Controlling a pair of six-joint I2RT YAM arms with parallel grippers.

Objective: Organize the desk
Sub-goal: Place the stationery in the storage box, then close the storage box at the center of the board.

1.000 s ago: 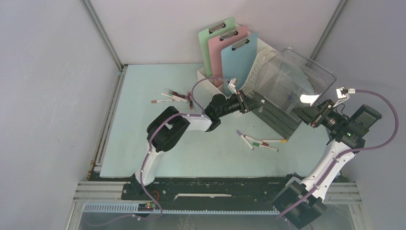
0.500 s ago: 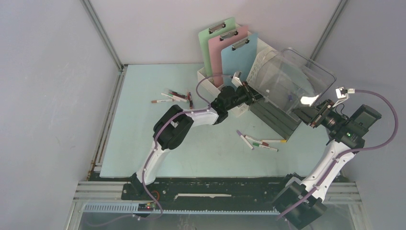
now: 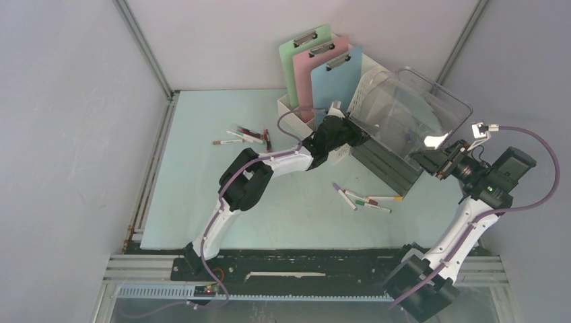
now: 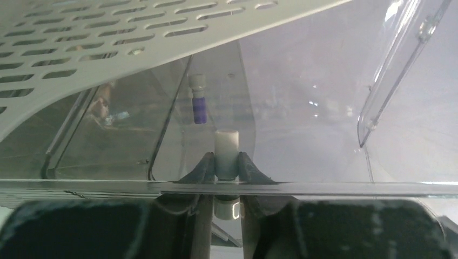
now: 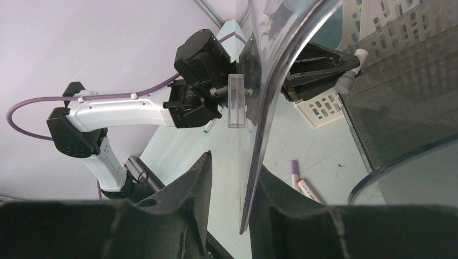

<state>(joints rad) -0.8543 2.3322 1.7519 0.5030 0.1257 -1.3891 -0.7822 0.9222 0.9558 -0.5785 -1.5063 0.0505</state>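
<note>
the pale mint-blue counter (image 3: pixel 195 175) lies flat beneath both arms, filling the middle of the top view. the left fingers (image 4: pixel 210 166) pinch a short white tube (image 4: pixel 226 143), its tip reaching over the rim of the tilted clear bin (image 3: pixel 417 111); a short purple-and-white tube (image 4: pixel 198 105) lies inside. the right fingers (image 3: pixel 439 163) are clamped narrowly on the bin's wall. a white slotted basket (image 3: pixel 363 94) sits against the bin. a green clipboard (image 3: pixel 288 67), pink clipboard (image 3: pixel 303 81) and blue clipboard (image 3: pixel 340 87) stand behind. loose markers lie in a left cluster (image 3: pixel 244 136) and a right cluster (image 3: pixel 363 200).
</note>
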